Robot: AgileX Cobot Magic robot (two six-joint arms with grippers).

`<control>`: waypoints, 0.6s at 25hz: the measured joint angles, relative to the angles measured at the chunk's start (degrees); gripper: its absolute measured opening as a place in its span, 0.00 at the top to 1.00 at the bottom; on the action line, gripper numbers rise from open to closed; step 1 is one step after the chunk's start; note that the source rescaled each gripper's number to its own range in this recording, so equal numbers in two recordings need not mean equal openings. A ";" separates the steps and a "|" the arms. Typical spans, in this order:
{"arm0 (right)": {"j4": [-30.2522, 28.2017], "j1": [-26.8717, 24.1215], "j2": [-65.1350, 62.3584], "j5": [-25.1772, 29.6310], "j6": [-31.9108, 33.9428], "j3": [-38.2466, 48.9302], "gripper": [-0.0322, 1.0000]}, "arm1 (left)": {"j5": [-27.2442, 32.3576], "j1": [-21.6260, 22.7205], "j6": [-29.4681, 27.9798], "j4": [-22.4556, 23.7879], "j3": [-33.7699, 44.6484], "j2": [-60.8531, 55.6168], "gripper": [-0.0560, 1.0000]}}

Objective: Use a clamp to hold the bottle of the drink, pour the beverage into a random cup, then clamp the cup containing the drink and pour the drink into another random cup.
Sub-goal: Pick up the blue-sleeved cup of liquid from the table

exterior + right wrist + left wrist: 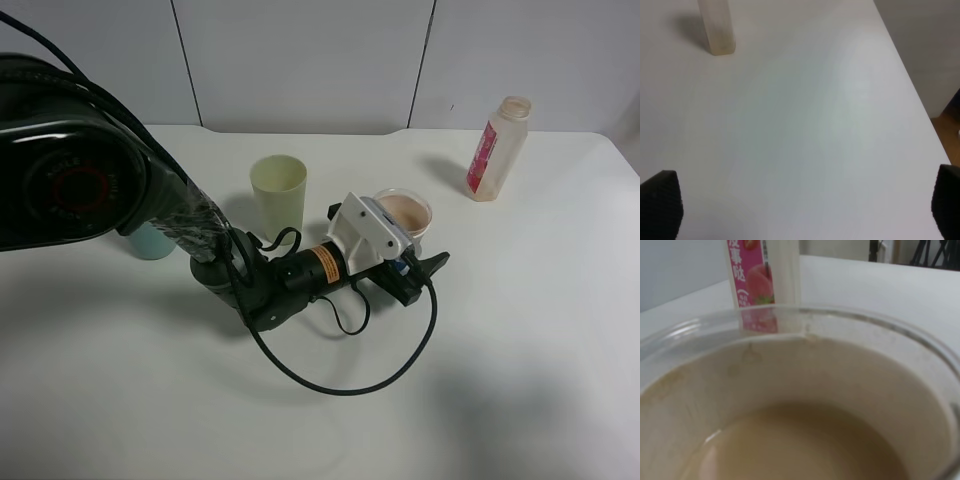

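At mid-table, my left gripper (pixel 415 255) stands spread around the cup containing the drink (pixel 403 210), contact unclear; a lopsided squeeze could tip the beverage (pixel 800 445) out before it reaches the teal cup (pixel 152 243), well apart behind my arm (pixel 200 225)

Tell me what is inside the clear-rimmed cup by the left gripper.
Opaque light brown-pink drink fills the lower part of the cup, and the inner wall above it is smeared with a milky film. The cup's bottom cannot be seen because the drink covers it.
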 joint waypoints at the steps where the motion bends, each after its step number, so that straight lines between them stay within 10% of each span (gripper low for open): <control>1: 0.00 0.00 0.00 0.00 0.00 0.00 0.00 | 0.00 0.00 0.00 0.00 0.00 0.00 0.00; 15: 0.00 0.00 0.00 0.00 0.00 0.00 0.00 | 0.00 0.00 1.09 -0.84 -0.22 0.68 0.00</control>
